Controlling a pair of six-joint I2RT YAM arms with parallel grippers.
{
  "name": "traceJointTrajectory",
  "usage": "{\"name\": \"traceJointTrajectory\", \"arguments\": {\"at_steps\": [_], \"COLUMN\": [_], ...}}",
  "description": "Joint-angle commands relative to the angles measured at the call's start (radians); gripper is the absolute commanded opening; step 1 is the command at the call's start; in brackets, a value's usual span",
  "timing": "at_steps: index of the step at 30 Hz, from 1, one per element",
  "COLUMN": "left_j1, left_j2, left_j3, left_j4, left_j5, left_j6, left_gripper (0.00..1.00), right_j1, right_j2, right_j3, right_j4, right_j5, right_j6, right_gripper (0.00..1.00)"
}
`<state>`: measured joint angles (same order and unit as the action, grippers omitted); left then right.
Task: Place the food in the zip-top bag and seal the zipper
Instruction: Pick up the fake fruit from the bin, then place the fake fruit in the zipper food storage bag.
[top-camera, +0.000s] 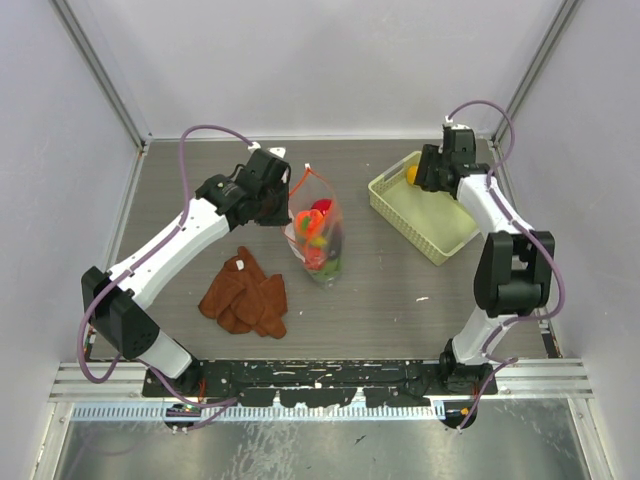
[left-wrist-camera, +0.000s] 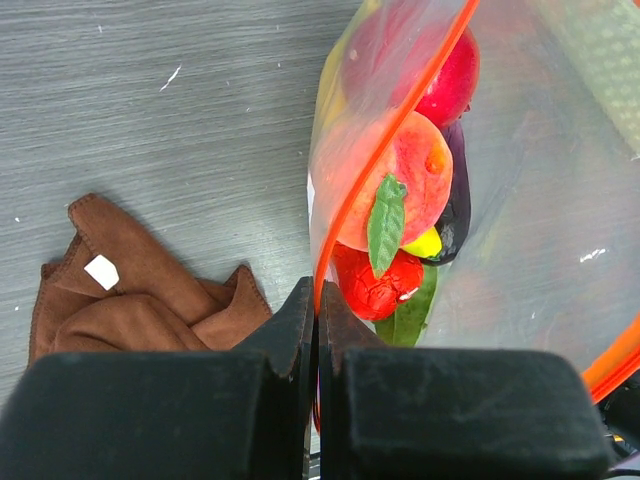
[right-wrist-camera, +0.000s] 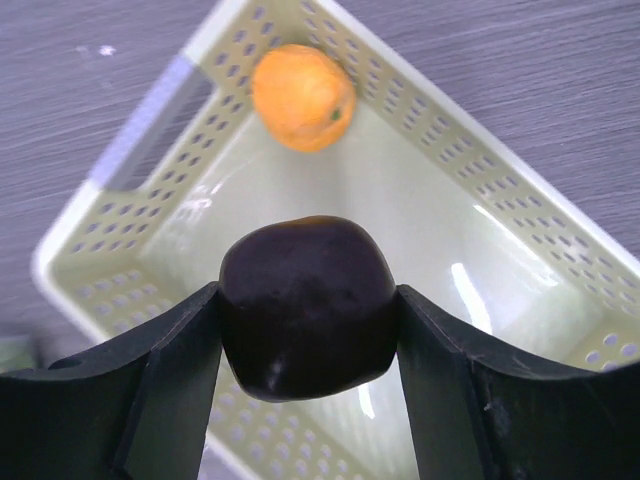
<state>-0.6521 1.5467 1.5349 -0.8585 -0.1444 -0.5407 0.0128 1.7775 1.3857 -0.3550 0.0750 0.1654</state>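
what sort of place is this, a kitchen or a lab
Most likely a robot test cell, not a kitchen: plain pale walls box in a grey table, a left arm and right arm are bolted at its near edge, and the food looks like toy produce in a zip-top bag and basket.

Top external view: high above the near edge, angled down and forward, covering the whole table (top-camera: 400, 290) from afar. Left wrist view: looks down past the left gripper (left-wrist-camera: 315, 300), close onto the zip-top bag (left-wrist-camera: 520, 200) and cloth (left-wrist-camera: 130, 290) near the table's centre. Right wrist view: looks down past the right gripper (right-wrist-camera: 308, 300), very close, into the basket (right-wrist-camera: 480, 170) at the far right corner. The top view shares all three.
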Motion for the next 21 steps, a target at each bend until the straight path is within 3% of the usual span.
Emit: {"name": "traceJointTrajectory", "arguments": {"at_steps": [1, 9, 21], "left_j1": [0.006, 0.006, 0.006], "left_j2": [-0.023, -0.016, -0.008], "left_j3": [0.056, 0.06, 0.078], "left_j4": [0.012, 0.024, 0.03], "left_j5": [-0.004, 0.011, 0.038], "left_j6": [0.009, -0.004, -0.014], "left_gripper": [0.0, 0.0, 0.0], "right_j1": [0.045, 0.244, 0.584], "right_j2": [-0.144, -0.281, -0.352], "right_j3": [0.021, 0.121, 0.271], "right_j4": [-0.088, -0.249, -0.258], "right_j5": [-0.06, -0.045, 0.008], "right_j6": [0.059, 0.075, 0.126], "right_gripper": [0.5, 0.5, 0.5]}}
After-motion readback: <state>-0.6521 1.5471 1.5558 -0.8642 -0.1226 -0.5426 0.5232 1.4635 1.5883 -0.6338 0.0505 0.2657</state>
